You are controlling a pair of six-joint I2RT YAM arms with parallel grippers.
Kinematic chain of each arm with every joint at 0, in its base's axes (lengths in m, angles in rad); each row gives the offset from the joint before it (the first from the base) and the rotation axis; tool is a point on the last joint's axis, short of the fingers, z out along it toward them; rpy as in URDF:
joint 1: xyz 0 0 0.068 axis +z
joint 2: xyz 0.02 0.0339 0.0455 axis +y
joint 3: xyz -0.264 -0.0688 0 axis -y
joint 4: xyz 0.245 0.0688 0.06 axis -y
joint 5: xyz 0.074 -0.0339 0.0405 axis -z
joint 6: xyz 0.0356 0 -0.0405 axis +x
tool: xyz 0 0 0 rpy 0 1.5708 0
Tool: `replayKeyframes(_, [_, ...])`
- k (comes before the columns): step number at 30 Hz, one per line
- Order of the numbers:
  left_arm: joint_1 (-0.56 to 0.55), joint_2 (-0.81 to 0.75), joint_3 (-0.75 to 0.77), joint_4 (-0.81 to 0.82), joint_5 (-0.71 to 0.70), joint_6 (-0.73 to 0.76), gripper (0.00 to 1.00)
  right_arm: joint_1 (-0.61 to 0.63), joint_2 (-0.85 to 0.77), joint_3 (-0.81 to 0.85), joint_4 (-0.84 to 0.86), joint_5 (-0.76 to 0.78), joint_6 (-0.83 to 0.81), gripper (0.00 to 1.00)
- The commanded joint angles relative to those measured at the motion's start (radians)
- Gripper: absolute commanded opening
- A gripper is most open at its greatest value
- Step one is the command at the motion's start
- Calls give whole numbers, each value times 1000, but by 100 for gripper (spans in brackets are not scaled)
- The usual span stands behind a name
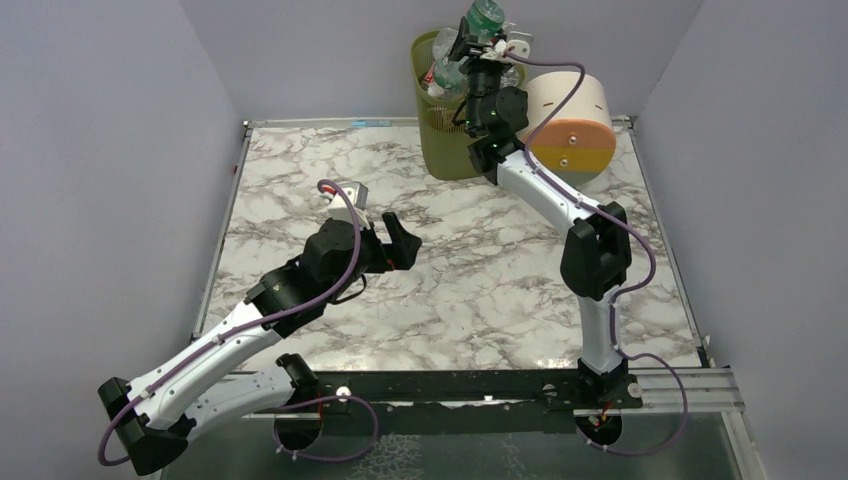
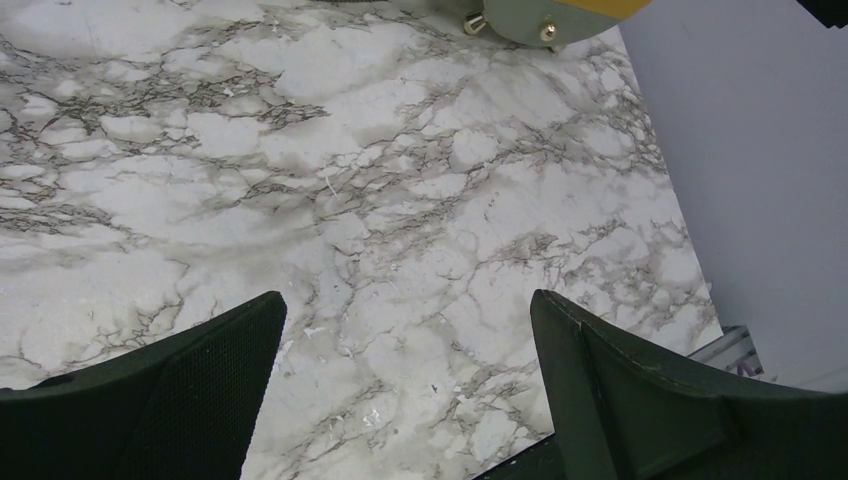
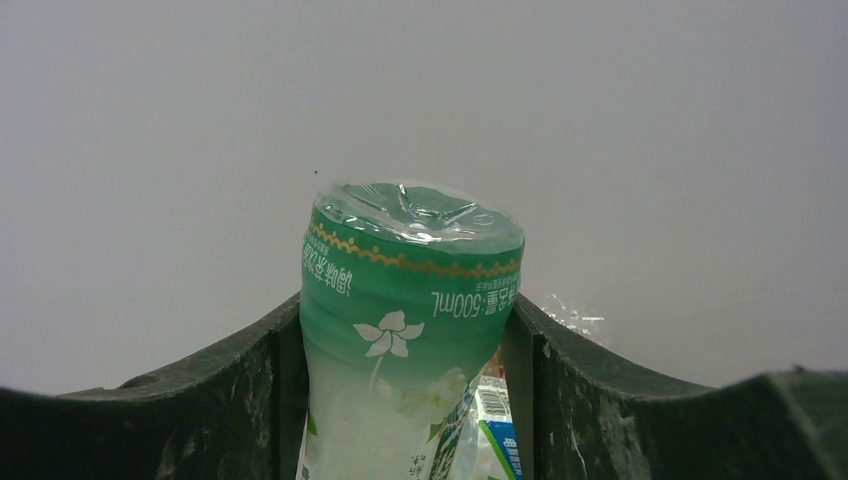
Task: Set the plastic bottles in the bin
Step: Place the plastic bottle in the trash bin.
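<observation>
My right gripper (image 1: 486, 32) is raised over the olive-green mesh bin (image 1: 445, 140) at the back of the table. It is opening around a clear plastic bottle with a green label (image 3: 410, 330), bottom end up against the back wall; the same bottle shows in the top view (image 1: 484, 16). More plastic bottles (image 1: 443, 72) stick out of the bin's top. My left gripper (image 2: 405, 390) is open and empty, well above bare marble near the table's middle; it also shows in the top view (image 1: 405, 243).
A cream drum with an orange-and-yellow face (image 1: 570, 125) lies beside the bin at the back right; its lower edge shows in the left wrist view (image 2: 530, 15). Grey walls close the table on three sides. A metal rail (image 1: 480, 385) runs along the near edge.
</observation>
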State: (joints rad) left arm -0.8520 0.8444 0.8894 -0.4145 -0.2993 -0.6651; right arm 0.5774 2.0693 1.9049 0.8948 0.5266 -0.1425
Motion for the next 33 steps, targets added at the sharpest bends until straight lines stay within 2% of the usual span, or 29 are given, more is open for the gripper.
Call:
replayKeyframes(1, [-1, -8, 16, -12, -35, 11, 99, -2, 17, 12, 96, 5, -21, 64])
replayKeyframes(14, [-2, 2, 16, -10, -38, 13, 99, 7, 45, -32, 90, -113, -44, 66])
replayKeyframes(24, [0, 7, 31, -10, -35, 27, 99, 37, 111, -7, 103, -151, -160, 70])
replayKeyframes(33, [2, 6, 34, -13, -35, 30, 99, 50, 136, -3, 72, -151, -177, 70])
